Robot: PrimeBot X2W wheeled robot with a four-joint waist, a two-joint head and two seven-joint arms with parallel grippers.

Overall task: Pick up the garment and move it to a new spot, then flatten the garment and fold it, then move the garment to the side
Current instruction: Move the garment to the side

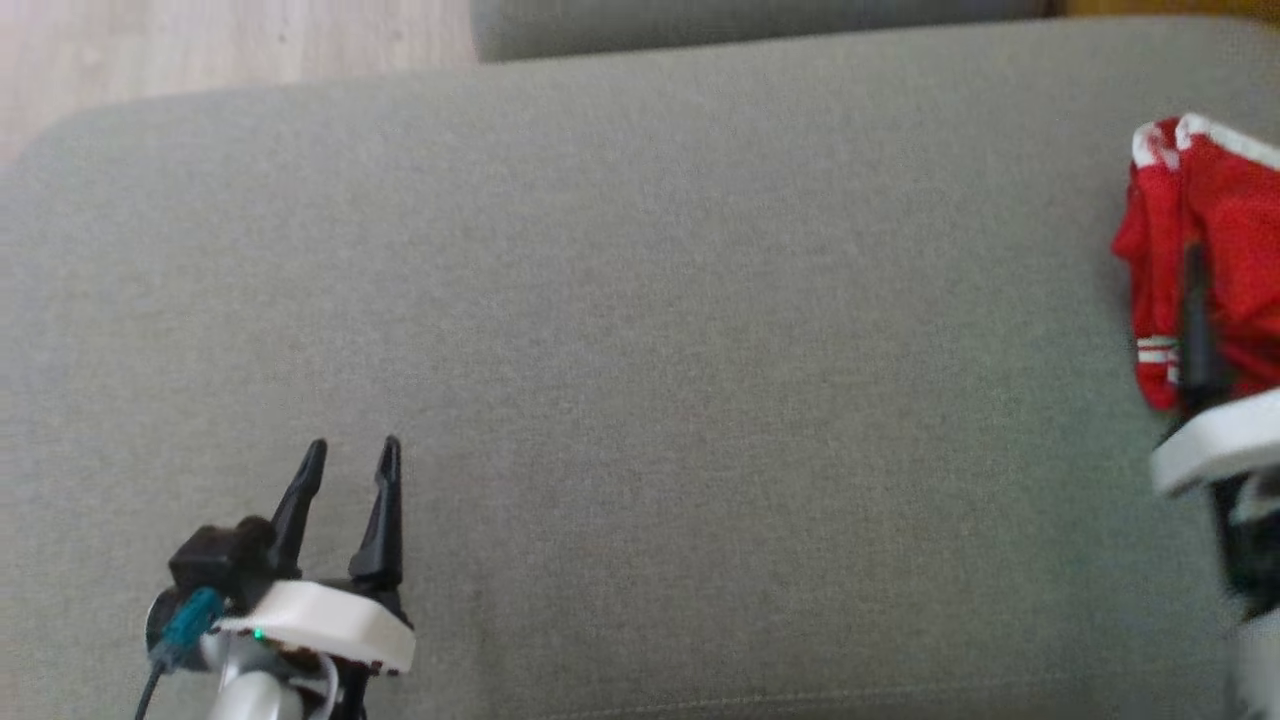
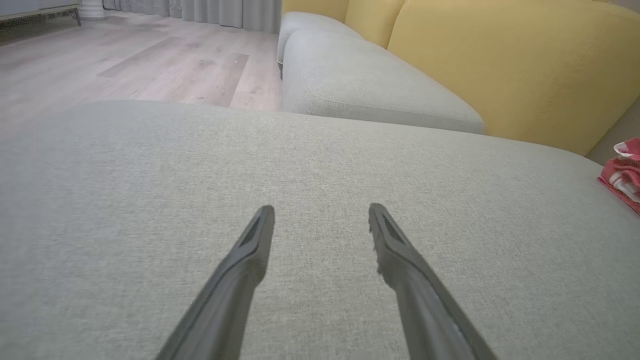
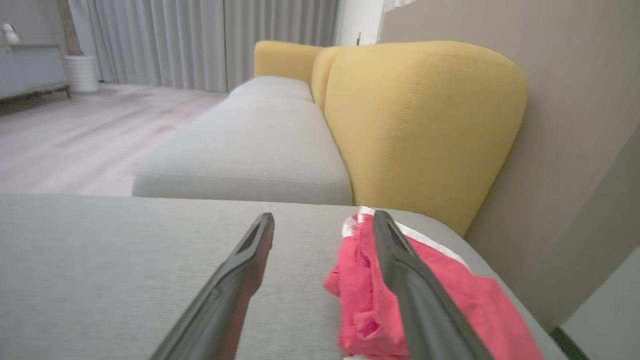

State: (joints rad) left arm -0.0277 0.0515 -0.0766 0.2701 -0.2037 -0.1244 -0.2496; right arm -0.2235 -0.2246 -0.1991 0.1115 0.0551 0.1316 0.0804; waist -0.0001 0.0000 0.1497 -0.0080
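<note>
The garment is red with white trim and lies bunched at the right end of the grey seat cushion. My right gripper hovers over it, open and holding nothing. In the right wrist view the right finger crosses the garment while the left finger stands over bare cushion. In the head view one dark finger of that gripper lies across the red cloth. My left gripper is open at the lower left above bare cushion, far from the garment.
A yellow backrest rises just behind the garment, with a beige wall to its right. A second grey seat cushion lies beyond the gap. Wood floor runs past the cushion's far left edge.
</note>
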